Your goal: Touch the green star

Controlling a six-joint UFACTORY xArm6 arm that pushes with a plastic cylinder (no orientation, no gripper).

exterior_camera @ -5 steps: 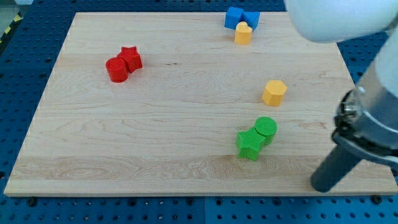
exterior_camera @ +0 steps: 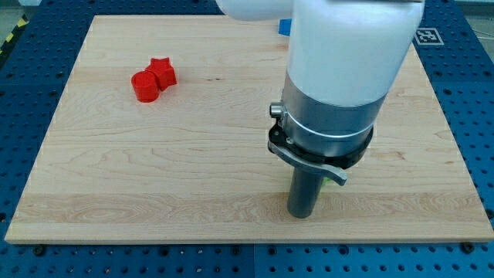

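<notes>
My arm fills the view's middle and right. My tip (exterior_camera: 301, 215) rests on the wooden board (exterior_camera: 154, 185) near its bottom edge, right of centre. The green star does not show; the rod and the arm's body cover the spot where it lay. Only a thin greenish sliver (exterior_camera: 335, 180) shows just right of the rod, and I cannot tell which block it belongs to. Whether the tip touches the star cannot be seen.
A red star (exterior_camera: 163, 71) and a red cylinder (exterior_camera: 144, 86) sit touching each other at the board's upper left. A corner of a blue block (exterior_camera: 284, 27) shows at the top edge beside the arm. The arm hides whatever else lies on the board's right half.
The arm has swung from the view's lower right leftward. My tip moved left to just in front of the place where the green star and green cylinder stood, and the arm now hides the green, yellow and blue blocks.
</notes>
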